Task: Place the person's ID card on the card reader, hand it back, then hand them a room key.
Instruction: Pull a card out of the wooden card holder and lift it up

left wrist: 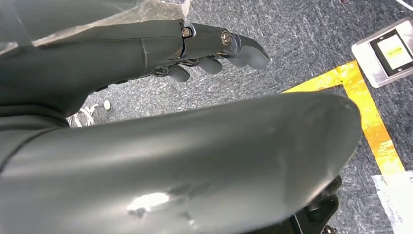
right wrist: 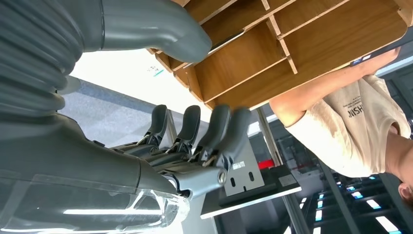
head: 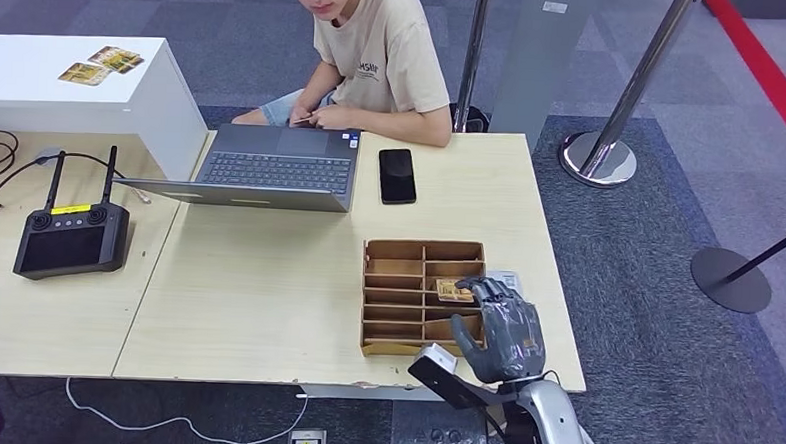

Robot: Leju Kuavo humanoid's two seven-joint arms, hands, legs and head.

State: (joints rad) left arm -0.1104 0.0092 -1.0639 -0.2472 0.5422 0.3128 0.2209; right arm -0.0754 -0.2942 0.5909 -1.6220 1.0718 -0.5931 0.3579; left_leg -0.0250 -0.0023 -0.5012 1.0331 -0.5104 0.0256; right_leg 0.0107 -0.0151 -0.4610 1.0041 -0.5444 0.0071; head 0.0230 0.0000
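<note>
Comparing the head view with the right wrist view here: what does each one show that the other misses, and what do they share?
Head view alone: the phone, controller, and a card in the tray just off the fingertips. Right wrist view alone: the hand's underside, fingers apart and curled over nothing. Both: the right hand, the divided wooden tray and the seated person.

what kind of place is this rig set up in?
Probably a mock hotel check-in desk in a lab or demo hall. A wooden compartment box holding a card sits by the right hand, a person sits across at a laptop, and queue stanchions stand on grey carpet.
</note>
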